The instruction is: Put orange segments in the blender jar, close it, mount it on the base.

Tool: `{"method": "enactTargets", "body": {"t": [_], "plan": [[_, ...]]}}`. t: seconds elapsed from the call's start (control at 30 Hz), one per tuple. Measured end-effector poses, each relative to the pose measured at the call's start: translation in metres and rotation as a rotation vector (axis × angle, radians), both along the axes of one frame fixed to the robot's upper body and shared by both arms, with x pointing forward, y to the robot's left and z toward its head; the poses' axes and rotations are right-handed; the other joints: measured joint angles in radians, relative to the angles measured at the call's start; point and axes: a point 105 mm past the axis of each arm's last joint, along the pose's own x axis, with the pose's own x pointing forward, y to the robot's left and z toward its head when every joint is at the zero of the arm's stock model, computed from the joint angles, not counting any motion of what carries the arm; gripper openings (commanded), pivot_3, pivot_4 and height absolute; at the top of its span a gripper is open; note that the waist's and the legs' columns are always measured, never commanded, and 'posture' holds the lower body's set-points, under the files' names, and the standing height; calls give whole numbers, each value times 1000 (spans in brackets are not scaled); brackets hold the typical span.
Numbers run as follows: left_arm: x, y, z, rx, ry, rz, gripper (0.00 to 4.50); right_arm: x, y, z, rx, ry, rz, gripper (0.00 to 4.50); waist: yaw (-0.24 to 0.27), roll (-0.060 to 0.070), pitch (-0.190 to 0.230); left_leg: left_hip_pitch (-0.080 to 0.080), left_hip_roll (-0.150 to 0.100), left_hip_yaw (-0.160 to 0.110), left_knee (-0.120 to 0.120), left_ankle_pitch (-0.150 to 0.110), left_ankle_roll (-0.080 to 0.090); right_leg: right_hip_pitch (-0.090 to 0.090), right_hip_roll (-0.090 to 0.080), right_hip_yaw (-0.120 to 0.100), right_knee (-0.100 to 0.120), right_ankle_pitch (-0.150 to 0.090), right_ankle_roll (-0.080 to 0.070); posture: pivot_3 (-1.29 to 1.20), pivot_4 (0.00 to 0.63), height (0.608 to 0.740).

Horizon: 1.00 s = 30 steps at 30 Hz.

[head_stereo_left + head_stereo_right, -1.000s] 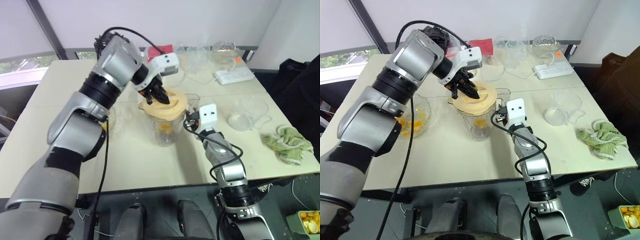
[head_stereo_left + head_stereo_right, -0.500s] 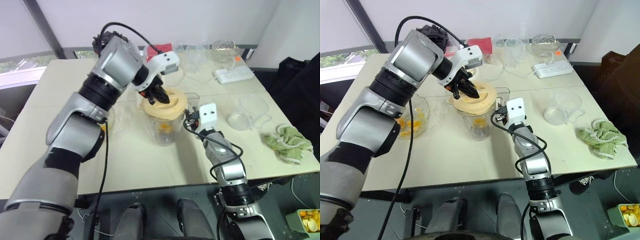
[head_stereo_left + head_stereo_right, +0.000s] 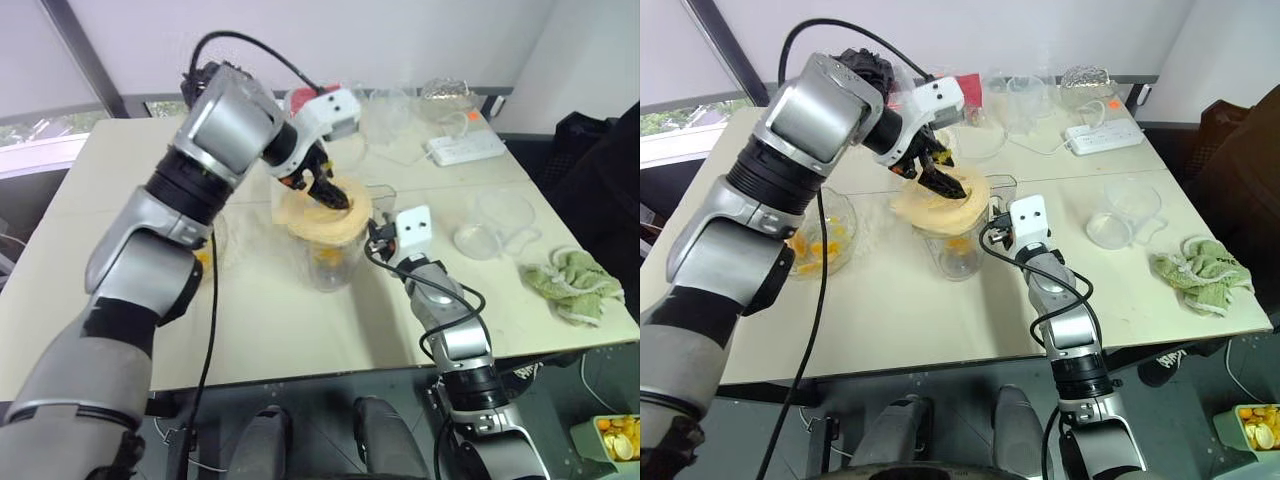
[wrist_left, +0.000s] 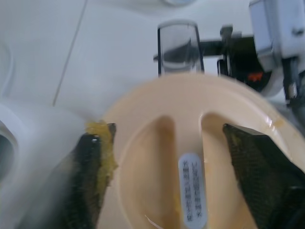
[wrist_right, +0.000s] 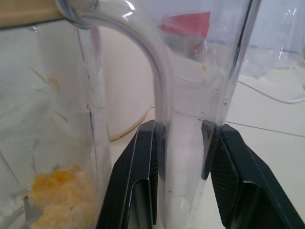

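Observation:
The blender jar stands at mid-table with orange segments at its bottom. A pale-yellow lid rests on its mouth. My left gripper hovers just above the lid, open, with one finger on each side of the lid's raised ridge and nothing held. Orange pulp sticks to one of its fingers. My right gripper is shut on the jar's clear handle from the near side. Through the jar, the right wrist view shows the cream-white base behind it.
A glass bowl with more orange pieces sits left of the jar. Clear cups stand to the right, with a green cloth near the right edge. A power strip and clear containers line the back.
My left gripper was shut on the lid's ridge; its fingers have now spread and let go, and the hand has tipped slightly. The right gripper kept still on the handle.

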Motion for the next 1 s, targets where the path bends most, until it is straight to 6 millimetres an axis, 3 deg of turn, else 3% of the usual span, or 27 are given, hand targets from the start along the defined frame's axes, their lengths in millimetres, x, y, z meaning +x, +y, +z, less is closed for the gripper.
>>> {"method": "enactTargets", "body": {"t": [0.1, 0.23, 0.27, 0.4, 0.47, 0.63, 0.8, 1.0], "plan": [[1, 0, 13, -68, -19, 15, 3643, 0, 1, 0, 0, 1, 4, 1157, -5, 0, 0, 0, 0, 0, 0, 0, 0, -1, 0, 0, 0, 0, 0, 0, 150, 740], [1, -2, 52, -213, -96, 51, 3643, 0, 1, 0, 0, -1, 12, 1157, -9, 0, 1, -2, 0, 0, 0, 0, 0, -2, 0, 0, 0, 0, 0, 0, 150, 740], [1, 0, 64, -269, -124, 61, 3643, -1, 2, 0, -1, -1, 15, 1157, -12, 0, 1, -2, 0, 0, 0, 0, 0, -2, 0, 0, 0, 0, 0, 0, 150, 740], [-1, 17, 82, -457, -207, 83, 3643, 1, 0, 0, 6, -27, 12, 1157, -16, 1, 1, -1, 0, 0, -2, 0, 0, -3, 0, 0, 1, 2, -3, 0, 150, 740], [1, 35, 74, -511, -242, 134, 3643, 2, -5, 0, 16, -45, -11, 1157, -16, 1, 1, 0, 0, 1, -2, 0, -1, -3, 0, 1, 2, 2, -4, 0, 150, 740], [1, 77, 18, -492, -289, 272, 3643, 6, -25, 3, 44, -97, -90, 1157, -12, 0, 2, -4, 0, 1, -2, 2, -4, -10, -1, 2, 7, 3, -4, 0, 150, 740], [-18, 97, -25, -497, -309, 387, 3643, 12, -25, 4, 57, -106, -94, 1157, -8, -1, 3, -8, 0, 1, -1, 2, -4, -12, -2, 2, 7, 3, -5, 0, 150, 740], [-30, 107, -48, -528, -316, 488, 3643, 20, -25, 6, 74, -95, -92, 1157, -1, -1, 3, -8, 0, 1, 0, 2, -4, -12, -1, 2, 7, 3, -5, 0, 150, 740]]}}
